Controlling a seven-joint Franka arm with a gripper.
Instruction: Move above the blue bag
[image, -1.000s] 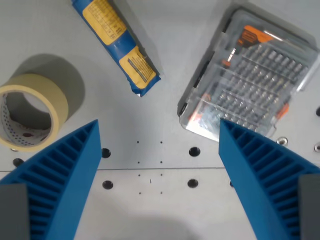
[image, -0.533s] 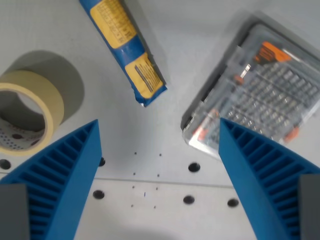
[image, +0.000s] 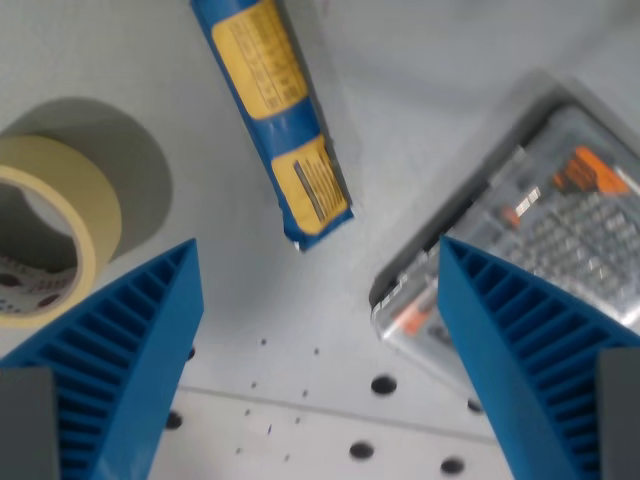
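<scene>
Looking down, you see one blue bag (image: 280, 115), one tape roll (image: 55, 235), one bit case (image: 530, 250); your gripper (image: 318, 350) is spread wide.

Between the two ribbed blue fingers (image: 120, 350) of your gripper (image: 318, 300) you have bare grey perforated tabletop (image: 320, 330). The long blue-and-yellow bag (image: 275, 110) reaches down into the top of that gap. The cream roll of masking tape (image: 60, 235) blocks the wrist view's left, and the clear plastic bit case (image: 530, 240) crowds the right.
</scene>
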